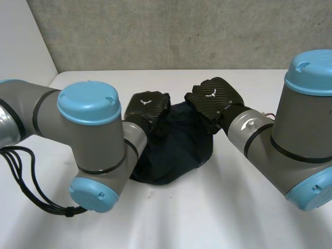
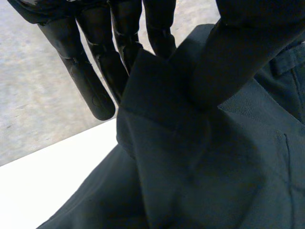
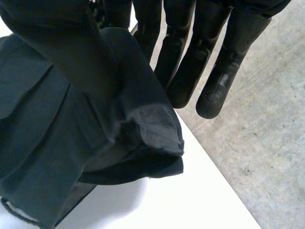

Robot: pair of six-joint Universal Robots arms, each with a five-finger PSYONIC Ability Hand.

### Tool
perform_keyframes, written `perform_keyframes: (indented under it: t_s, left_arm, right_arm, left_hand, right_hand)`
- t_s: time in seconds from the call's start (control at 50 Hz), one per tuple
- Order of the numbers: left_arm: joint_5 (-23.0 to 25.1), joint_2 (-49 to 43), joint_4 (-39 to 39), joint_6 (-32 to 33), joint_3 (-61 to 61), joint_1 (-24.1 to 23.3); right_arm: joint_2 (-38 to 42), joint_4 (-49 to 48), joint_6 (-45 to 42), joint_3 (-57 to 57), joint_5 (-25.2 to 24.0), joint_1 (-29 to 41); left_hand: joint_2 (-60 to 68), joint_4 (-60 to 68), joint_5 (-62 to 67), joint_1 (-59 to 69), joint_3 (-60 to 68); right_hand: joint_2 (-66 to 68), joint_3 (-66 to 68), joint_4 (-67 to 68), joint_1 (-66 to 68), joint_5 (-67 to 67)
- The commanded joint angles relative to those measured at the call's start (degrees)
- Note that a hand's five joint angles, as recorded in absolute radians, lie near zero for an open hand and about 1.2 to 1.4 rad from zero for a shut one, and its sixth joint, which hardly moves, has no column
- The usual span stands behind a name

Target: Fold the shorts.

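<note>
White flat table point(image 1: 233, 218) holds the dark blue cloth shorts point(image 1: 179, 150) bunched in its middle, far edge pinched by the black left hand point(image 1: 148, 106) and black right hand point(image 1: 212, 98); a weak pinch could drop it.

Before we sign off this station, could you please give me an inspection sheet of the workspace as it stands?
Surface: white table, carrying the cloth near its middle.
Job's things: dark navy shorts, bunched, far edge held up by both hands, near part resting on the table.
Clutter: nothing seen.
Hands: left hand pinches the shorts' edge between thumb and straight fingers; right hand pinches the same edge further along in the same way.
Cables: no stray ones seen.
Surroundings: grey concrete wall behind the table.
</note>
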Motion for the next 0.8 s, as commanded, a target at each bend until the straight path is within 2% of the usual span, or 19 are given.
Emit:
perform_keyframes:
  t_s: [0.02, 0.16, 0.3, 0.42, 0.5, 0.56, 0.66, 0.74, 0.8]
  left_arm:
    - [-3.42, 6.67, -1.04, -0.04, -2.71, 3.82]
    - [-2.89, 14.41, -2.35, 0.49, -8.42, 6.98]
    - [-2.81, 18.28, -6.30, 0.66, -12.81, 9.62]
    - [-2.81, 18.37, -8.51, 1.10, -14.93, 10.85]
    - [-2.81, 16.27, -8.51, 3.73, -14.67, 12.17]
    - [-2.89, 10.91, -7.55, 7.86, -11.95, 12.52]
    - [-2.81, 4.23, -4.21, 14.54, -0.98, 13.75]
    - [-2.63, 2.02, 2.98, 17.88, 9.66, 14.72]
    - [-2.19, 2.28, 12.73, 19.56, 16.08, 14.90]
  right_arm:
    - [0.06, 0.30, -0.53, -0.86, 0.05, -0.51]
    - [-0.46, 1.70, -0.88, -1.83, -0.03, -2.80]
    - [-0.64, 7.49, -1.76, -3.41, -0.82, -3.06]
    - [0.76, 19.25, -7.55, -6.22, -1.26, -3.15]
    - [4.26, 22.18, -10.98, -8.76, -0.74, -3.06]
    - [6.91, 21.57, -11.08, -11.75, -0.56, -3.06]
    - [14.63, 17.10, -10.29, -24.03, 1.71, -2.54]
    - [18.16, 9.47, -9.32, -35.89, 5.93, -2.45]
    - [19.04, 2.17, -9.50, -42.42, 7.17, -2.45]
  left_hand:
    - [12.86, 12.80, 16.27, 17.48, 13.92]
    - [12.86, 12.80, 16.27, 17.48, 13.92]
    - [12.71, 12.65, 16.12, 17.34, 13.78]
    - [12.71, 12.65, 16.12, 17.34, 13.78]
    - [12.71, 12.65, 16.12, 17.34, 13.78]
    - [12.86, 12.80, 16.27, 17.48, 13.92]
    - [12.86, 12.80, 16.27, 17.48, 13.92]
    - [12.86, 12.80, 16.27, 17.48, 13.92]
    - [12.86, 12.80, 16.27, 17.48, 13.92]
  right_hand:
    - [13.03, 11.88, 11.76, 26.99, 14.16]
    - [13.03, 11.88, 11.76, 26.99, 14.16]
    - [13.03, 11.88, 11.76, 26.99, 14.16]
    - [13.03, 11.88, 11.76, 26.99, 14.16]
    - [13.03, 11.88, 11.76, 26.99, 14.16]
    - [13.03, 11.88, 11.76, 26.99, 14.16]
    - [13.03, 11.88, 11.76, 26.99, 14.16]
    - [13.03, 11.88, 11.76, 26.99, 14.16]
    - [13.03, 11.88, 11.76, 26.99, 14.16]
